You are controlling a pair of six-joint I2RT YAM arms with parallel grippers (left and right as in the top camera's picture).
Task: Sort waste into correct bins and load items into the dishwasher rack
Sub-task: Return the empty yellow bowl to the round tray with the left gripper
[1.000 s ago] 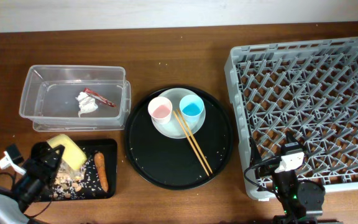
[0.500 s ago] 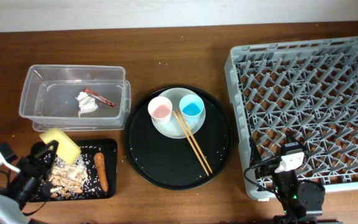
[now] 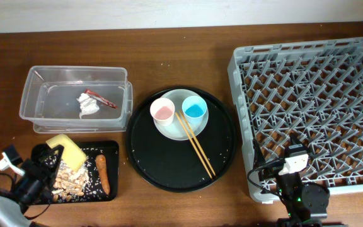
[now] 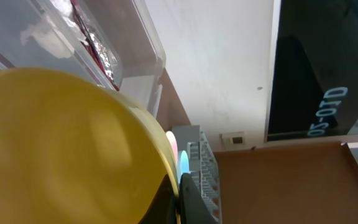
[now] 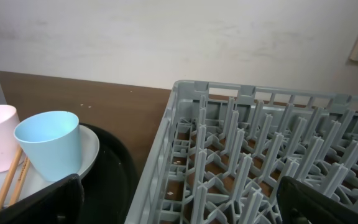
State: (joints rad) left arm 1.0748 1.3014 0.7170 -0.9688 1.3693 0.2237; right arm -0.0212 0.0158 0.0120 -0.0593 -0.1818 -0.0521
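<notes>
Left gripper [image 3: 50, 156] is clamping the yellow bowl [image 3: 67, 150] by its rim, tilting it over the small black tray [image 3: 111, 151], where food scraps [image 3: 68, 183] and a carrot piece [image 3: 103, 174] are lying. Right gripper [image 5: 179, 208] is sitting wide open and empty at the front-left corner of the rack [image 3: 307, 94].

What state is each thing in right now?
yellow bowl: tilted over black tray, held by left gripper
food scraps, carrot piece: in black tray
tissue, red wrapper: in clear tub
pink cup, blue cup: upright on plate
chopsticks: lying across plate and round tray
dishwasher rack: empty
right gripper: open, at the rack's front edge
</notes>
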